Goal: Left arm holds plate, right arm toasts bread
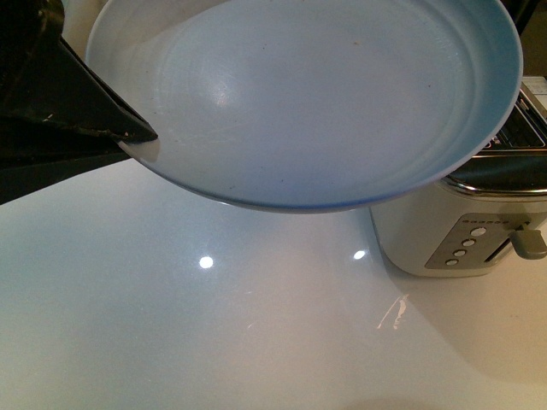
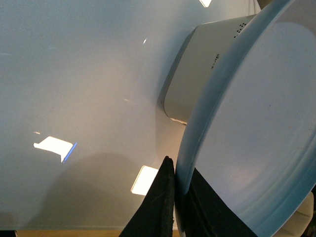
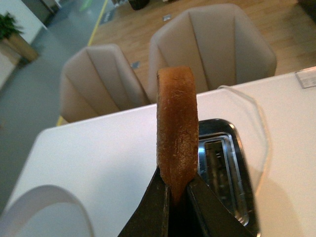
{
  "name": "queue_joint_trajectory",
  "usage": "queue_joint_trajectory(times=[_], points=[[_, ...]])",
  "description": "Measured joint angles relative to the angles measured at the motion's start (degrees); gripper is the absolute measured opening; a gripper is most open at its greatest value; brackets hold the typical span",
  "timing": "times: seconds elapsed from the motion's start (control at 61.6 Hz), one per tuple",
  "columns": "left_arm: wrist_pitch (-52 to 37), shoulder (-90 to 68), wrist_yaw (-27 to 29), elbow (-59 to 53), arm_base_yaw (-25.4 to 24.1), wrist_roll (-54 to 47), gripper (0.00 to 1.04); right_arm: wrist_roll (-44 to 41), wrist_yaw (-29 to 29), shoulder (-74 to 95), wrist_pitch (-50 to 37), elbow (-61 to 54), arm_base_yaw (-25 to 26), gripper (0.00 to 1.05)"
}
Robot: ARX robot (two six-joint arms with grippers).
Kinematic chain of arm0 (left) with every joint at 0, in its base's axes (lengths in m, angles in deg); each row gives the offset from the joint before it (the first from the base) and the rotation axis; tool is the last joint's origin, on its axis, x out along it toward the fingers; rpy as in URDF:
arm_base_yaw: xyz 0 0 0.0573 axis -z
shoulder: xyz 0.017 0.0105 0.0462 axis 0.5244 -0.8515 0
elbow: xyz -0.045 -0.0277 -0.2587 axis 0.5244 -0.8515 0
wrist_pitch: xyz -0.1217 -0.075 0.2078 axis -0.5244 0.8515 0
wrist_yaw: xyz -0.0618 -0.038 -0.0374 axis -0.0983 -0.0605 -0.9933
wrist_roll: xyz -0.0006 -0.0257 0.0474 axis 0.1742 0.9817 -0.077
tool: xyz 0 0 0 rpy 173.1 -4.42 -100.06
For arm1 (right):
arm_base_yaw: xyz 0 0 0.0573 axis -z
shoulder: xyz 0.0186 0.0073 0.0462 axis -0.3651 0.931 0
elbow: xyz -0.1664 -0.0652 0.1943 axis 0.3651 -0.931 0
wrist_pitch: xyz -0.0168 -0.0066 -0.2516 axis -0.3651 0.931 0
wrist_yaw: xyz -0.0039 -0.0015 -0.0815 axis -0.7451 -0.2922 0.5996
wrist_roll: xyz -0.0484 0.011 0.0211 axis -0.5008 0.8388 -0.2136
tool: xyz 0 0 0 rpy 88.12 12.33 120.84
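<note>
The pale blue-grey plate [image 1: 325,94] hangs tilted above the table and fills the top of the front view. My left gripper [image 1: 145,137] is shut on its rim at the left; in the left wrist view the black jaws [image 2: 177,173] pinch the plate [image 2: 256,123] edge-on. The plate holds nothing. In the right wrist view my right gripper [image 3: 177,185] is shut on the bread [image 3: 177,128], a brown slice seen edge-on and upright. The slice stands above and beside the slots of the toaster [image 3: 222,163]. My right arm is out of the front view.
The cream toaster [image 1: 444,231] stands on the white table [image 1: 214,325] at the right, its lever [image 1: 530,242] on the near end, partly under the plate. A thin cable [image 3: 256,118] loops past it. Two beige chairs [image 3: 212,44] stand beyond the table's far edge.
</note>
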Motion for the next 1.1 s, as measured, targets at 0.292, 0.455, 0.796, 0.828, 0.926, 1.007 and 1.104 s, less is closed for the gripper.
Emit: queue_joint_trajectory(times=[0.292, 0.455, 0.796, 0.828, 0.926, 1.007, 1.104], points=[[0.3, 0.0, 0.2, 0.0, 0.0, -0.4, 0.03, -14.8, 2.6, 10.1, -2.2, 0.2, -2.4, 0.03], [0.4, 0.0, 0.2, 0.0, 0.0, -0.4, 0.03, -17.0, 2.7, 12.5, -3.1, -0.1, -3.6, 0.03], [0.4, 0.0, 0.2, 0.0, 0.0, -0.4, 0.03, -18.5, 4.5, 16.5, -4.7, -0.9, -6.3, 0.03], [0.4, 0.0, 0.2, 0.0, 0.0, -0.4, 0.03, -18.6, 4.6, 16.9, -4.9, -0.9, -6.4, 0.03], [0.4, 0.0, 0.2, 0.0, 0.0, -0.4, 0.03, -18.9, 5.4, 18.2, -5.0, -0.9, -7.0, 0.03], [0.4, -0.1, 0.2, 0.0, 0.0, -0.4, 0.03, -19.0, 5.7, 19.4, -5.0, -0.9, -7.4, 0.03], [0.4, -0.1, 0.2, 0.0, 0.0, -0.4, 0.03, -19.0, 6.4, 20.5, -5.0, -0.8, -8.0, 0.03]])
